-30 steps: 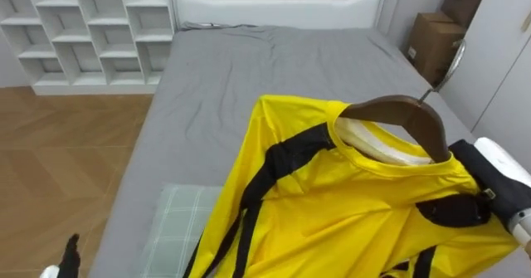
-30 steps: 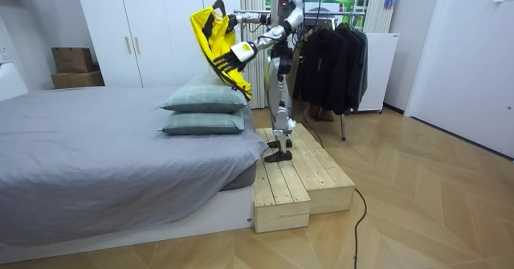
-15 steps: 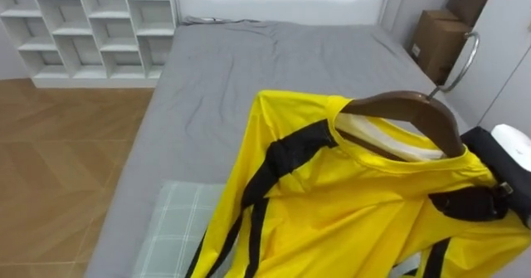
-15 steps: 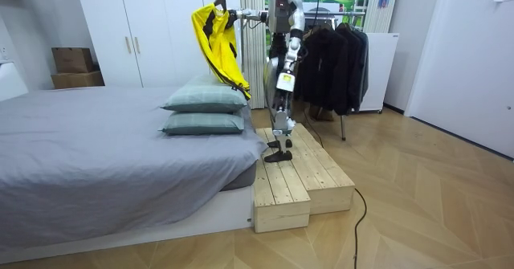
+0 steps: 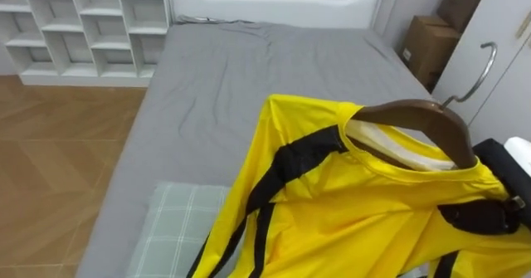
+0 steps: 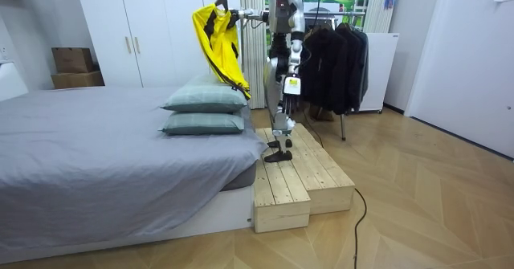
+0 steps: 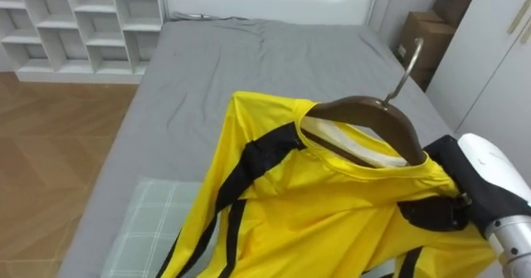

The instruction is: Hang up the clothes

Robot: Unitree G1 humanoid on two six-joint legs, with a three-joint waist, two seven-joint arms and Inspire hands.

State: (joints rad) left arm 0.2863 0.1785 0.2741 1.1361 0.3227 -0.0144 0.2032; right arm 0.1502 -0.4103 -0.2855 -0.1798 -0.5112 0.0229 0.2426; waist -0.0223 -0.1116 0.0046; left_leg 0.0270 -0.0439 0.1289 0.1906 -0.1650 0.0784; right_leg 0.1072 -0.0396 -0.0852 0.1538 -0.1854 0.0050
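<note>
Right hand (image 7: pixel 477 191) partly behind yellow shirt (image 7: pixel 332 220)

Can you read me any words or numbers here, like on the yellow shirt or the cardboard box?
There is no text here that can be read.
yellow shirt: no words or numbers, just black stripes.
cardboard box: any print is too blurred to read.
wooden hanger: nothing written on it.
white shelves: nothing written on them.
</note>
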